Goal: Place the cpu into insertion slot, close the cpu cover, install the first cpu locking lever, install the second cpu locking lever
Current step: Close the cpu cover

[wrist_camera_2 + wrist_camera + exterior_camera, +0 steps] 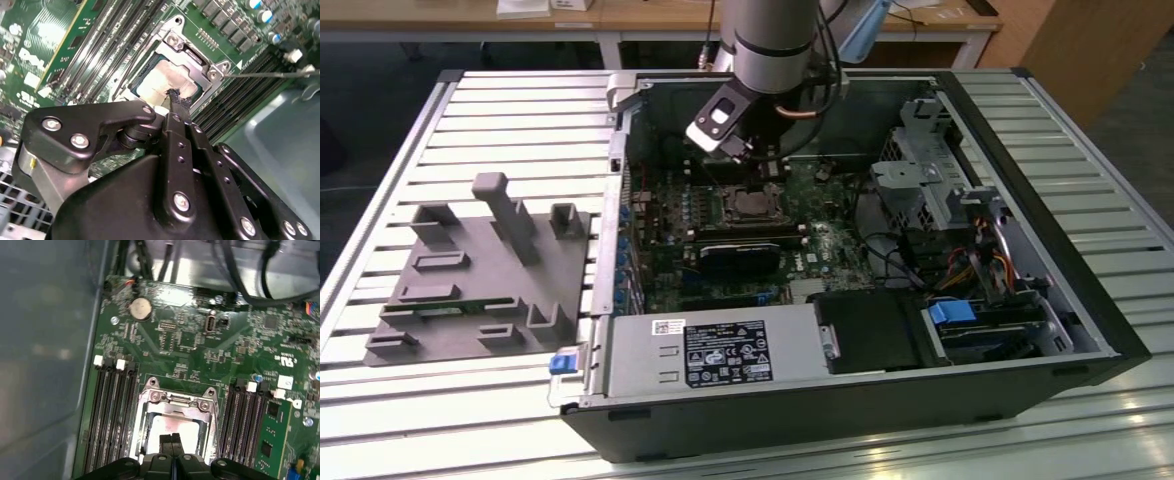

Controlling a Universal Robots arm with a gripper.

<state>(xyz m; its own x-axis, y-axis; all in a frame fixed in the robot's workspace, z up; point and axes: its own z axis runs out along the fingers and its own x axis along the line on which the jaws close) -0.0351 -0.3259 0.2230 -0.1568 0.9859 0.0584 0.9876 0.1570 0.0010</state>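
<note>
Both fingers (166,441) pressed together, my gripper (171,440) hangs over the cpu (155,427) beneath the cpu cover (175,402); latching the free locking lever (270,75), I judge, needs precision.

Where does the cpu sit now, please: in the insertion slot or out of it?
In: the cpu lies flat inside the metal rim of the insertion slot in both wrist views.
</note>
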